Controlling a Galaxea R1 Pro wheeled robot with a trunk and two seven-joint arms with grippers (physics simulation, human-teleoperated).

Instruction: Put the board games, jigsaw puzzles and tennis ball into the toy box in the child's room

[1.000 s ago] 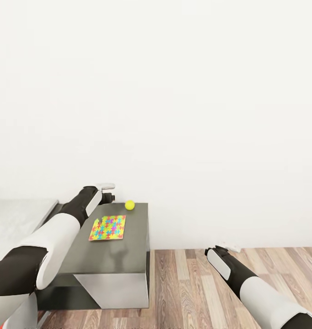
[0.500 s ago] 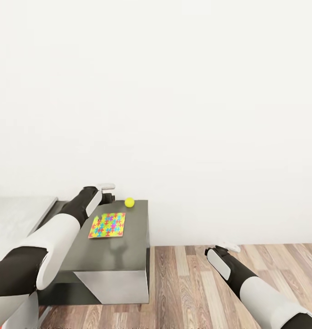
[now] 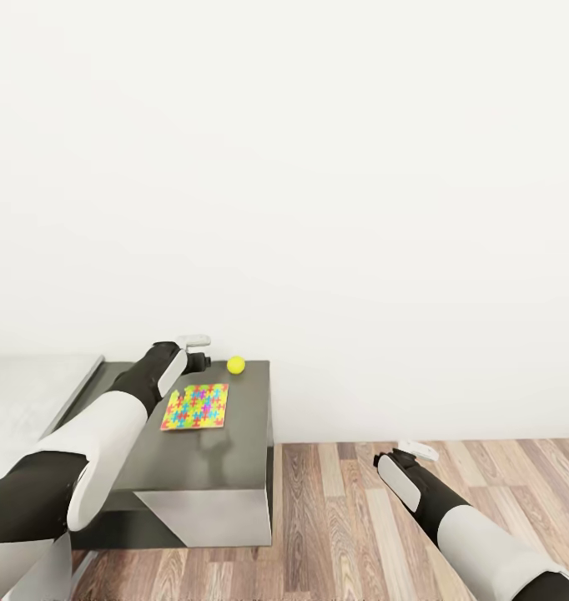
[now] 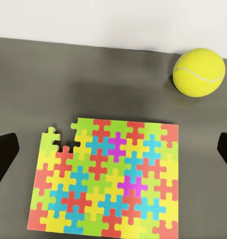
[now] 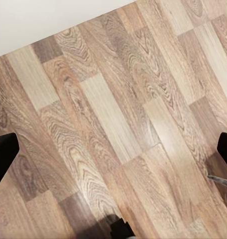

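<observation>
While the left claw (image 3: 203, 361) hangs above the dark table (image 3: 226, 467) in the head view, a jigsaw puzzle (image 3: 195, 406) lies just beneath it and a tennis ball (image 3: 236, 364) just beside. The left wrist view shows its fingers spread wide around the puzzle. The right wrist view shows the right claw (image 5: 113, 154) spread above the wood floor (image 5: 118, 139).

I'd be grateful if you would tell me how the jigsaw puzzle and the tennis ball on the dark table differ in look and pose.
The jigsaw puzzle is a flat rectangle; the tennis ball is a sphere. The puzzle is multicoloured in interlocking pieces, with several pieces missing at one corner; the ball is plain yellow with a pale seam. In the head view the puzzle lies nearer the robot, the ball nearer the wall. Both rest apart on the dark table, neither held.
</observation>
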